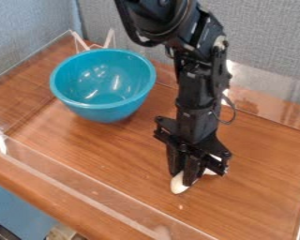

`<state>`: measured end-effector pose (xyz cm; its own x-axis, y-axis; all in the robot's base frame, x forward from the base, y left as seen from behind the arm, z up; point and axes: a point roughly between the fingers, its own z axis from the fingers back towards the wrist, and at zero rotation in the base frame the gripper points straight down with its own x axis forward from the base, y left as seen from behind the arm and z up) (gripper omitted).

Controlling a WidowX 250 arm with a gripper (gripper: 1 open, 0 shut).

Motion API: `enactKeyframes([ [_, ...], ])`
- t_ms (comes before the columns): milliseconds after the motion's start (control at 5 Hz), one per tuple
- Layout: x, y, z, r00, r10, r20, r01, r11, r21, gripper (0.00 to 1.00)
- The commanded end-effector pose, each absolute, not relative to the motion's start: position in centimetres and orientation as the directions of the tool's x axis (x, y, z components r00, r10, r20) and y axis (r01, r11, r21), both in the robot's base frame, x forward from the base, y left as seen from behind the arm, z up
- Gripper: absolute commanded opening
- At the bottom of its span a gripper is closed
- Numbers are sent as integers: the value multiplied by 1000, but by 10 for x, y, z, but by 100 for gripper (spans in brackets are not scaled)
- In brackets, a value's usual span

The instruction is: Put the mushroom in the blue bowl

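Observation:
The mushroom [179,184] shows as a cream-white stem end on the wooden table, directly under my gripper [187,174]; its cap is hidden by the fingers. The black gripper points straight down and its jaws stand closed around the mushroom's upper part, right at the table surface. The blue bowl [104,84] is a glossy turquoise bowl at the back left of the table, well apart from the gripper and with nothing visible inside.
The wooden table [78,141] is fenced by low clear acrylic walls [40,159] along the front and left. A white object [109,39] stands behind the bowl. The arm [190,56] rises from the gripper toward the top centre.

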<state>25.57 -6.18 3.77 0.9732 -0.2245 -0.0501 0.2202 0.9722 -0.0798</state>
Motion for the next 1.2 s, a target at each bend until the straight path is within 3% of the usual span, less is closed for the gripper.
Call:
enactKeyframes([
  [0,262,-61,47,977,-215,-8,213,973,-85,100],
  [600,266,-60,37,979,-205,-20,203,975,-87,100],
  [800,267,-60,32,979,-204,-25,201,976,-86,0],
  [1000,267,-60,34,979,-202,-20,199,976,-91,0],
])
